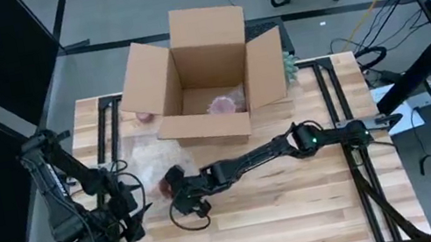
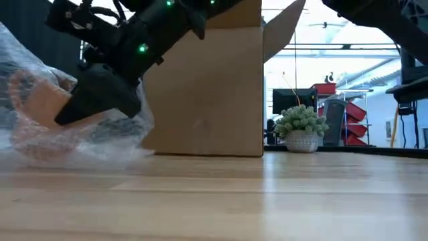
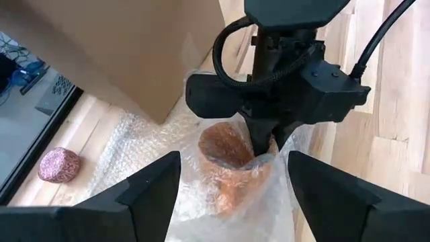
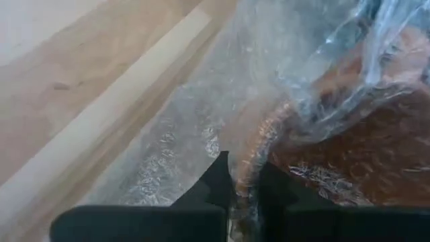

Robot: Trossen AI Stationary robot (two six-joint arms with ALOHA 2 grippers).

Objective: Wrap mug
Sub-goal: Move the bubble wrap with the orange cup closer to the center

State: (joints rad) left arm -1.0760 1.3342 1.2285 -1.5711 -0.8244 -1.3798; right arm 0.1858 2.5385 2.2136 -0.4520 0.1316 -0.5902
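- The terracotta-coloured mug (image 3: 228,165) lies on a sheet of bubble wrap (image 3: 134,144) on the wooden table (image 1: 301,204), just in front of the open cardboard box (image 1: 199,75) and toward the left arm's side.
- The right gripper (image 4: 243,180) reaches across the table to the mug; its fingers are pressed together on the mug's rim with a layer of bubble wrap caught between.
- The left gripper (image 3: 232,202) hangs near the table's front left corner, fingers spread wide, pointed at the mug with nothing in it.
- The mug's open mouth tilts up toward the left wrist camera, so its long axis runs roughly toward the left arm.
- Loose wrap spreads mainly on the box side; the left gripper looks better placed to pull it over.
- A pink ball (image 3: 59,165) sits apart beside the box.
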